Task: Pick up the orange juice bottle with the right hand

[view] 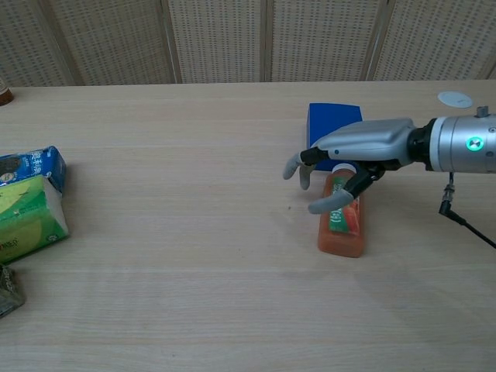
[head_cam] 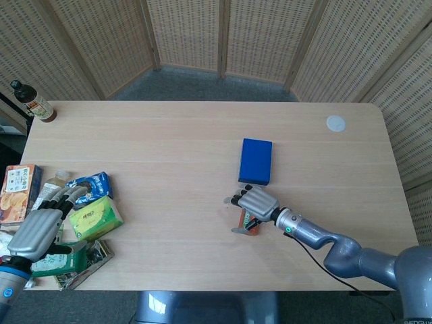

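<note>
Low over the middle of the tabletop (head_cam: 169, 135), the right hand (view: 353, 149) lies across the orange juice bottle (view: 341, 221), its fingers (view: 304, 167) spread and curving down past the bottle's left side, the thumb reaching under toward the label; nothing is gripped yet. The bottle lies on its side, white cap pointing toward the blue box (head_cam: 256, 160), which sits flat just beyond it. A small white disc (head_cam: 335, 123) rests near the far right corner. At the left edge the left hand (head_cam: 37, 229) hovers with fingers apart over a pile of snack packets (head_cam: 81, 223), holding nothing that can be seen. A dark sauce bottle (head_cam: 32, 101) stands upright at the far left corner
</note>
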Available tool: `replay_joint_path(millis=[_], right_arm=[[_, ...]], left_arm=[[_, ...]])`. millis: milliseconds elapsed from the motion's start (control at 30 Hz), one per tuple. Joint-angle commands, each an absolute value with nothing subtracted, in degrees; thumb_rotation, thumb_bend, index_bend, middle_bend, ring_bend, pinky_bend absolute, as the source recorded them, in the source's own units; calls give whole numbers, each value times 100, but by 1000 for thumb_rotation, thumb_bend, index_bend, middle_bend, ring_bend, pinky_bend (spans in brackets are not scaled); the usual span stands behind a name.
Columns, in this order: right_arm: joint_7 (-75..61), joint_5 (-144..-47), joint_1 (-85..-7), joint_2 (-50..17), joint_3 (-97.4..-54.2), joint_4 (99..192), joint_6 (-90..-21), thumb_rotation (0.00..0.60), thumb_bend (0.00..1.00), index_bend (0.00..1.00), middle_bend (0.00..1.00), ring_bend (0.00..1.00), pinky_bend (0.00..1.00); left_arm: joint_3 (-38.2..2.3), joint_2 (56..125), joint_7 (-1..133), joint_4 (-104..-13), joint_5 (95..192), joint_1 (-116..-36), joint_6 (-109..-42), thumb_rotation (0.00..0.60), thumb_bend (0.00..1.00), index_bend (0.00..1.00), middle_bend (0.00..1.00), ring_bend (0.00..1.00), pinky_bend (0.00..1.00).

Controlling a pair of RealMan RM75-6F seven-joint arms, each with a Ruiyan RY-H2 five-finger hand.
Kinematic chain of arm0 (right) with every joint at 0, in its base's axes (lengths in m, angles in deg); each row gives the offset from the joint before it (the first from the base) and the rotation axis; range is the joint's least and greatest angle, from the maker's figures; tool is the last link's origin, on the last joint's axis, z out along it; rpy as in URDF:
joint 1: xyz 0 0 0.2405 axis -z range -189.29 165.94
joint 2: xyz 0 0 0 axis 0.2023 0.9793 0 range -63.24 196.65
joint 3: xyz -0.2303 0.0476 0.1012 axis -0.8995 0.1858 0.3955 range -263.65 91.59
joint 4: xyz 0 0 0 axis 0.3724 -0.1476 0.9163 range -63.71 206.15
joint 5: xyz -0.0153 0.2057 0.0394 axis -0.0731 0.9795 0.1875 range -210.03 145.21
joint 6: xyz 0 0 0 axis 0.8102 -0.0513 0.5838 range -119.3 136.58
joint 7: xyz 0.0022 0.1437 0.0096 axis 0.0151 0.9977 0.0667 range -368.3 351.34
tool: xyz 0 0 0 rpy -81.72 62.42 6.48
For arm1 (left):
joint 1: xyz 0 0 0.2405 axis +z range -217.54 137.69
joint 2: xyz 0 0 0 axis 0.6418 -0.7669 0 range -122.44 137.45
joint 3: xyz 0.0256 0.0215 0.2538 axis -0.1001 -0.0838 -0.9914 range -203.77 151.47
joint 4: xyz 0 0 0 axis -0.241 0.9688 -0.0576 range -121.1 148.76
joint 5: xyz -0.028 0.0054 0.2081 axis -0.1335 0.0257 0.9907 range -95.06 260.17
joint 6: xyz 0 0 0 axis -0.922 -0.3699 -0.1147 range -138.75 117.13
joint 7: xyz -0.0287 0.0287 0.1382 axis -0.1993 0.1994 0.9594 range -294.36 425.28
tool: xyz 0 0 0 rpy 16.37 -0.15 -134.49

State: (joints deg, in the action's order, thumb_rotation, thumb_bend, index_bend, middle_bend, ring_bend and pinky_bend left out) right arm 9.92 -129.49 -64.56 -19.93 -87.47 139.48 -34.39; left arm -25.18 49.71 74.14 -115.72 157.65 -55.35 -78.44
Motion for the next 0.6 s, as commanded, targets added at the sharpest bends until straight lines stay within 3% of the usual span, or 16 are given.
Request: replay_joint_path(millis=[33,600], right_arm=[[1121,-12934,-6528,-2124,-8829,13714,-3355,188,256,167,314,205,0],[1298,-12786,-6390,-1995,-9174,13348,-3388,191,262,169,314,204,0]], left_arm=[[-2537,4951,7390,-11582,15796,-5510,-7867,600,244,0,0,0,0],[-2580,4917,7285,-11601,15964,-5459,-7900,600,242,0,0,0,0]])
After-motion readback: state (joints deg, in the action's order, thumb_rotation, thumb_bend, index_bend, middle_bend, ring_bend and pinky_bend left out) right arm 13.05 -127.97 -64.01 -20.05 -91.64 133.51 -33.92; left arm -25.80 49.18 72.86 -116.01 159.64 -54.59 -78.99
